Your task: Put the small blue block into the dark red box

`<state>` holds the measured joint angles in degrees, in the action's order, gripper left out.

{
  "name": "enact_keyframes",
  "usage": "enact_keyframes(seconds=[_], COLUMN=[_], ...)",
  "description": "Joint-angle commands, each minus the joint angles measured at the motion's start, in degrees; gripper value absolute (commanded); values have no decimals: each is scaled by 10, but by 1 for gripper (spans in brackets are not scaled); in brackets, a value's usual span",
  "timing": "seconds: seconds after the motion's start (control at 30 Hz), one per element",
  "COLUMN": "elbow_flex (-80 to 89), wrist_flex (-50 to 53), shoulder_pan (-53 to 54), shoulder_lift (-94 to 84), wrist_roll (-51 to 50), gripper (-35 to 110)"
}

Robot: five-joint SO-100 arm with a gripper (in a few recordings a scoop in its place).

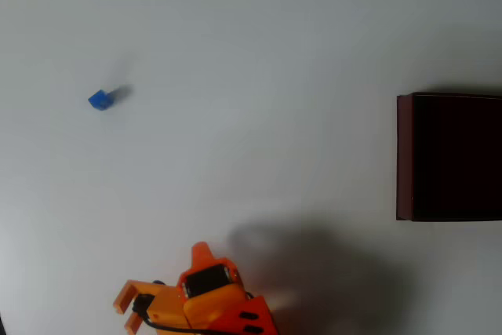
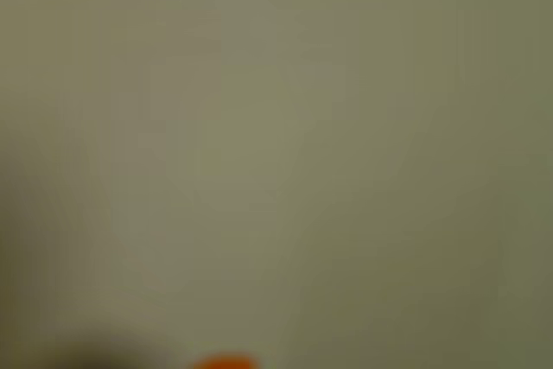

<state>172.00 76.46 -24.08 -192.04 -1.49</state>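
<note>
Resting on the white table [image 1: 259, 60] at upper left in the overhead view, the small blue block [image 1: 99, 100] lies well apart from the dark red box [image 1: 405, 156] at right; the orange gripper [image 1: 129, 311], fingers apparently parted and empty, sits at the bottom edge.

The overhead view looks straight down on the white table [image 1: 259, 52] from well above, wide enough to take in the small blue block [image 1: 99, 100] at the left, the dark red box [image 1: 405, 156] cut by the right edge, and the orange gripper [image 1: 133, 311] at the bottom edge. The wrist view sits very near the table [image 2: 276, 127], out of focus, an orange sliver at its bottom edge. Both views share the bare tabletop.
</note>
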Motion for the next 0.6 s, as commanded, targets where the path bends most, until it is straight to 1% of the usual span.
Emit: enact_keyframes(seconds=[0.0, 0.57], elbow_flex=[2, 2], wrist_flex=[8, 8], shoulder_pan=[-3, -1], shoulder_lift=[-4, -4], wrist_roll=[-14, -7], gripper=[0, 0])
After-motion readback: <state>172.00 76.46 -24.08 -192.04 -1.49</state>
